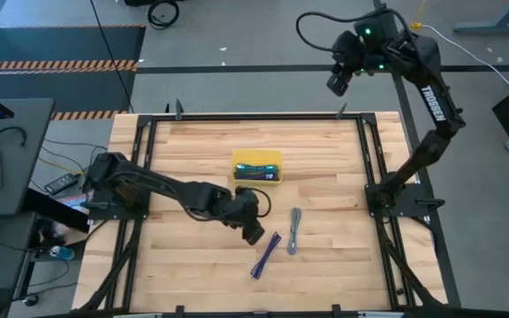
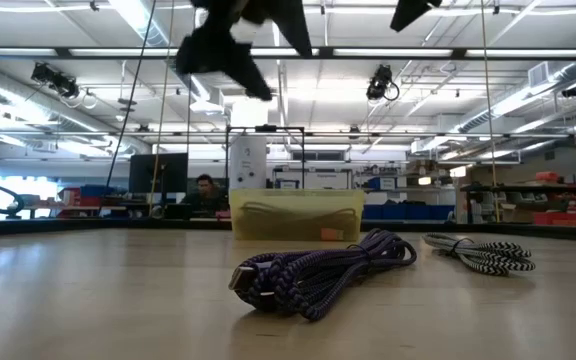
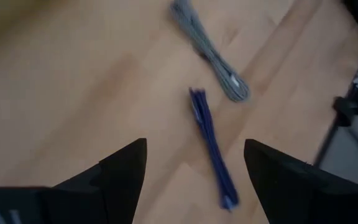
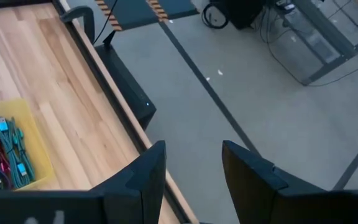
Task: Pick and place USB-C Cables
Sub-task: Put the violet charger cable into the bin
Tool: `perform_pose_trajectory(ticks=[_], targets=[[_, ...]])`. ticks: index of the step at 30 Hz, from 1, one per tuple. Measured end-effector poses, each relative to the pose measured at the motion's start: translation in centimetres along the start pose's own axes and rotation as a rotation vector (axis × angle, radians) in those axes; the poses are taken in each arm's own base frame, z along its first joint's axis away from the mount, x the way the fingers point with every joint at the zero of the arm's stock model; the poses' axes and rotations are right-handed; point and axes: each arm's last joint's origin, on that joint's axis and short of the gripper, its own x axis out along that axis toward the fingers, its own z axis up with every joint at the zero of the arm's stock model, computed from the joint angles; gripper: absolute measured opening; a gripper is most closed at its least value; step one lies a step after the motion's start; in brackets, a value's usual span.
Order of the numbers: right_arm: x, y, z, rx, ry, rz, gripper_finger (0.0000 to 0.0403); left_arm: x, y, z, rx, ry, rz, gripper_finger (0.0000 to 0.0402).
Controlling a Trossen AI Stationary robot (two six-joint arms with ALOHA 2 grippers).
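Note:
A purple cable bundle (image 1: 265,256) (image 3: 211,140) (image 2: 318,270) lies flat on the wooden table near its near edge. A grey bundle (image 1: 294,231) (image 3: 211,55) (image 2: 483,252) lies just right of it. More bundles, green, teal and maroon (image 4: 2,152), lie in the small yellow tray (image 1: 277,157) (image 4: 33,134) at mid-table. My left gripper (image 1: 253,231) (image 3: 194,174) hovers open above the table, just left of and beyond the purple bundle, touching nothing. My right gripper (image 1: 338,81) (image 4: 193,177) is open, raised high past the table's far right corner.
A black metal frame (image 1: 369,150) runs around the tabletop, and the right arm's base (image 1: 387,199) is bolted at the right side. Bare wood lies left and right of the two loose bundles. Beyond the far edge is grey floor (image 4: 241,93). A person sits far behind the table (image 2: 205,190).

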Motion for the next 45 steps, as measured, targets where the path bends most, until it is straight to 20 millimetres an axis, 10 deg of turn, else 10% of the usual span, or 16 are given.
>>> perform_pose_trajectory(ticks=[17, 45], targets=[[-0.1, 0.0, 0.0, -0.044, -0.014, 0.010, 0.0163, 5.5, 3.2, -2.9, -0.158, 0.046, -0.252, 0.0276], [-0.1, 0.2, 0.0, -0.044, -0.022, 0.066, 0.0163, 9.5, -2.0, -1.1, 0.150, 0.212, -0.234, 0.0211]])
